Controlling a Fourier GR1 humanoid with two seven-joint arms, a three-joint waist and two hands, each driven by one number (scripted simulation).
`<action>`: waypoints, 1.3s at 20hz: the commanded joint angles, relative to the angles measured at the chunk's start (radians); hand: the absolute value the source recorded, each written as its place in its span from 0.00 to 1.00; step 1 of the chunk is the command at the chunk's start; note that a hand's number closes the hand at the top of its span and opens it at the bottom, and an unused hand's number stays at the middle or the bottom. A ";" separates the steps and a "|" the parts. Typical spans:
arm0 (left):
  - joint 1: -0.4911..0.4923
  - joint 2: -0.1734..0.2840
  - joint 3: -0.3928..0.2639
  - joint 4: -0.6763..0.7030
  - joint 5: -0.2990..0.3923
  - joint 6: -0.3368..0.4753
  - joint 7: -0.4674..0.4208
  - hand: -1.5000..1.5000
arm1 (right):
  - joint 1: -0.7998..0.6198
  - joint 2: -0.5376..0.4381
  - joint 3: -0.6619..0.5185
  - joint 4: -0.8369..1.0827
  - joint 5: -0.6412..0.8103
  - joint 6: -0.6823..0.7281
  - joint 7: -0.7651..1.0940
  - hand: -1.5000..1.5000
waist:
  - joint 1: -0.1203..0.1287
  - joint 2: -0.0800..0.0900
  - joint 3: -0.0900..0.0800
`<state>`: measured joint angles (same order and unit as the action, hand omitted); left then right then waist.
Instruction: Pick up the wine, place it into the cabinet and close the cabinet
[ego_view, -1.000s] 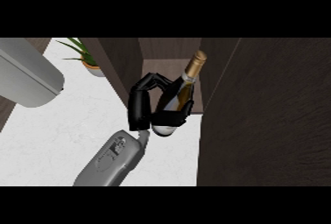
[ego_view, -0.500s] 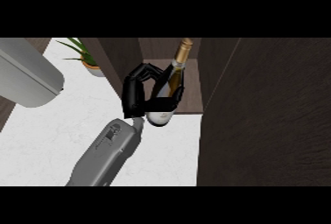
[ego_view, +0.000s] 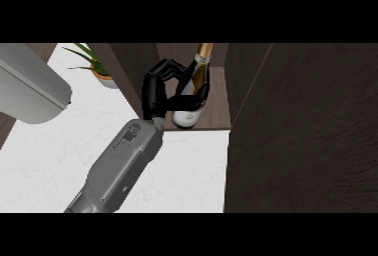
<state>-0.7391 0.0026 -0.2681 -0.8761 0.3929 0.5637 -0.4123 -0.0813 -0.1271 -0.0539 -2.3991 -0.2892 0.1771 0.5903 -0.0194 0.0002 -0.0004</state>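
At the far left a large grey rounded shape (ego_view: 29, 85) lies over the white bench (ego_view: 44, 165). Just right of it, a potted plant (ego_view: 96, 70) stands on the bench against the dark cabinet (ego_view: 133, 70). A grey forearm (ego_view: 122, 165) rises from the lower edge to a black hand (ego_view: 159, 95), its fingers curled round the wine bottle (ego_view: 190, 95). The bottle stands tilted inside the open cabinet, base near the shelf's front edge, gold-foiled neck pointing inward. Which hand this is cannot be told. Further right, the cabinet door (ego_view: 310, 135) stands open.
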 joint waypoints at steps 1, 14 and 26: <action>-0.034 -0.002 0.050 0.141 0.016 -0.047 -0.060 1.00 | 0.029 -0.009 -0.036 -0.081 -0.092 0.014 0.016 0.00 | -0.002 0.003 0.000; -0.256 -0.003 0.158 0.430 0.031 0.011 -0.246 1.00 | 0.044 0.016 0.047 -0.088 -0.036 0.024 0.003 0.00 | -0.022 0.010 0.000; -0.347 0.007 0.295 0.577 0.117 -0.080 -0.272 1.00 | -0.014 -0.011 -0.037 -0.028 -0.110 0.031 -0.010 0.00 | -0.027 0.014 0.000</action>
<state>-1.0614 -0.0010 -0.0455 -0.3359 0.4654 0.5178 -0.6708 -0.0905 -0.1234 -0.0470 -2.3864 -0.3019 0.2010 0.5681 -0.0452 0.0100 0.0008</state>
